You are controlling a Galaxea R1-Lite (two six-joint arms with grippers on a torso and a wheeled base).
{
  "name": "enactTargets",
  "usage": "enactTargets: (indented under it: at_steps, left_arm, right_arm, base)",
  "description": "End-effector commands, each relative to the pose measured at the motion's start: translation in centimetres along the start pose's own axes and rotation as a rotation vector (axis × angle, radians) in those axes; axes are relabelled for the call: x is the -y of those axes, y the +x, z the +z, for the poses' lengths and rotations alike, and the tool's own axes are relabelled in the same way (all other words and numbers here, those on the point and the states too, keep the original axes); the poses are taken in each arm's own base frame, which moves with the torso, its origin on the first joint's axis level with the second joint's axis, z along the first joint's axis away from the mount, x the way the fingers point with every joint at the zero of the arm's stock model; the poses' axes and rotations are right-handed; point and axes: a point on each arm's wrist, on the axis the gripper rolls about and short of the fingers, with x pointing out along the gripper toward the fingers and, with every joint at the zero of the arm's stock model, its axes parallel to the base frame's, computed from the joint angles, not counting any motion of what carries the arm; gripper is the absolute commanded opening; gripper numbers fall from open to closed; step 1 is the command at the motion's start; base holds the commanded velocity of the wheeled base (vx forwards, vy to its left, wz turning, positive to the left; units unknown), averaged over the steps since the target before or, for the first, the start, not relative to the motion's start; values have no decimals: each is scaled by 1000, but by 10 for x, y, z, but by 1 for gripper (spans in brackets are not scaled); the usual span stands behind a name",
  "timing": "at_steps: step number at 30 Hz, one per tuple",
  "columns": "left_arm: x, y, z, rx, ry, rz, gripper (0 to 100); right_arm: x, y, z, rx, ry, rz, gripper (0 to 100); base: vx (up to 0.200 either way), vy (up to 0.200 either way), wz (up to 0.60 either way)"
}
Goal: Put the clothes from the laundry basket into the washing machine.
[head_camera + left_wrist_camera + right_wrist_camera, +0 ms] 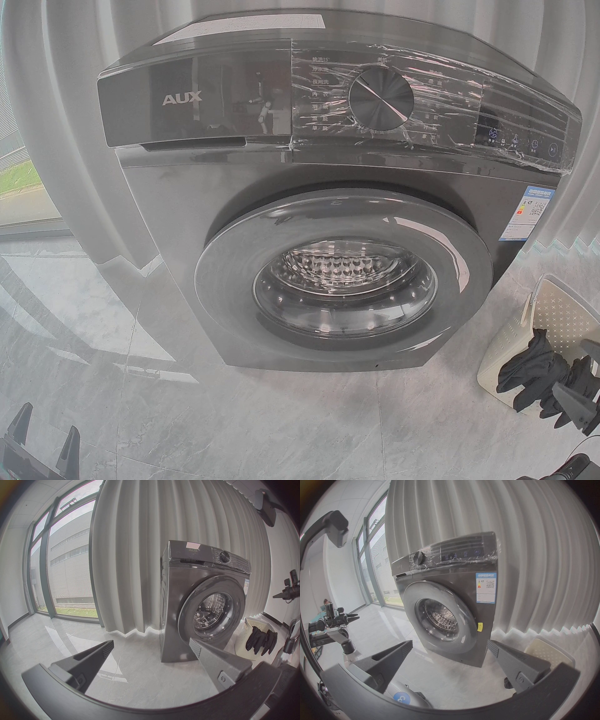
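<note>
**A:** What do we have from the head view?

**B:** We face the grey washing machine [187, 206]. Its round door [231, 275] is shut, and the steel drum [344, 269] gleams through the glass. To our right, near the machine, the cream laundry basket [562, 312] stands on the pale floor [281, 412]. Dark clothes [537, 372] are draped over the basket's rim. Our left gripper [49, 422] sits low at our left over the tiles, fingers apart and empty. Our right gripper [569, 364] shows at the right edge, in front of the basket and the clothes.

**A:** And from the left wrist?

**B:** The left gripper's two fingers are spread wide, with bare floor between them. Beyond them the machine stands with its door closed, before a pale pleated curtain [131, 558] and beside a tall window [68, 558]. The basket sits on the floor at the machine's far side. The dark clothes hang over its rim, outside the drum.

**A:** And the right wrist?

**B:** The right gripper's fingers also stand wide apart, empty, and well short of the machine. We see the machine at an angle, door shut, with a blue-and-white label [486, 587] on its front. The basket stands on the floor past one finger, close to the curtain's hem.
</note>
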Motion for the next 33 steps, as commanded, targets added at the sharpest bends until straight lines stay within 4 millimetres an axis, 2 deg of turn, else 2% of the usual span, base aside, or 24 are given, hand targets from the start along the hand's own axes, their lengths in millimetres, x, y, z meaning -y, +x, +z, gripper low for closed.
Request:
enactTargets:
  at_steps: [1, 9, 17, 33]
  left_arm:
    - [0, 0, -5, 1, -2, 1, 100]
    - [0, 0, -5, 0, -2, 1, 100]
    - [0, 0, -5, 0, 1, 1, 100]
    - [0, 0, -5, 0, -2, 1, 100]
  right_arm:
    - [18, 63, 12, -154, 37, 115, 100]
    - [28, 105, 18, -175, 100, 134, 100]
    - [35, 144, 15, -166, 165, 149, 100]
    - [43, 168, 28, -101, 168, 103, 100]
  base:
    - [0, -200, 0]
    - [0, 0, 0]
    - [0, 0, 0]
    - [0, 0, 0]
